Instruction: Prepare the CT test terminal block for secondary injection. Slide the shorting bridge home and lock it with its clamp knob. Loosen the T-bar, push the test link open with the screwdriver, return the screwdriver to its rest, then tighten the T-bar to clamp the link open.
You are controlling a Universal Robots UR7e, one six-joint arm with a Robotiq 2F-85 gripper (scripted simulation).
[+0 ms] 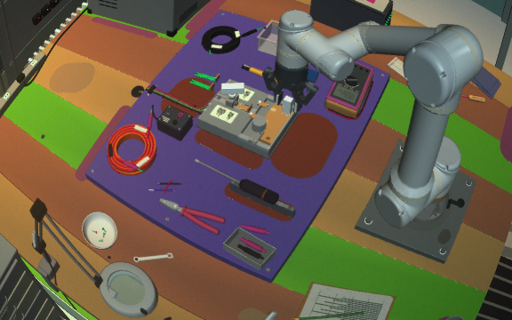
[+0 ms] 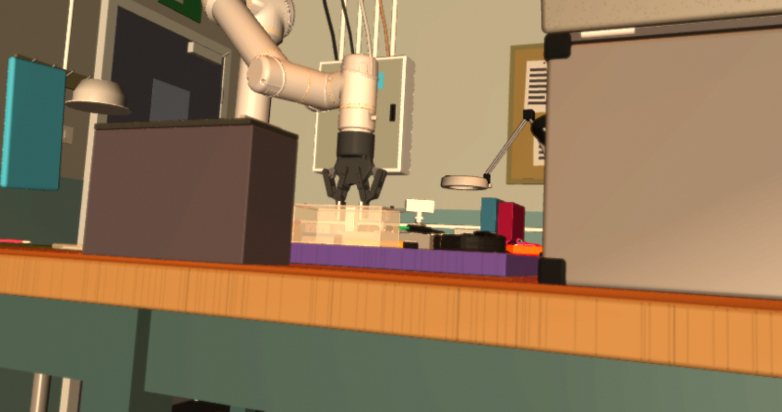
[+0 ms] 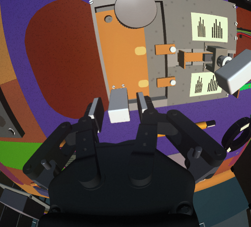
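The orange shorting bridge [image 3: 124,53] lies flat on the grey terminal block [image 1: 245,119], with its white handle [image 3: 118,104] standing at the block's back edge. My gripper [image 3: 119,108] is open and straddles that handle, holding nothing. The round grey clamp knob [image 3: 135,8] sits at the bridge's far end. The orange test link [image 3: 190,57] and the white T-bar [image 3: 234,72] sit on the block's other half. The black-handled screwdriver [image 1: 242,184] lies in its rest on the purple mat, toward the front of the table.
A dark box [image 2: 186,191] stands on the bench behind the mat. A multimeter [image 1: 349,91] sits right of the block, a small black box [image 1: 174,121] and orange cable coil [image 1: 131,149] to its left. Pliers [image 1: 196,215] and a parts tray [image 1: 249,246] lie toward the front.
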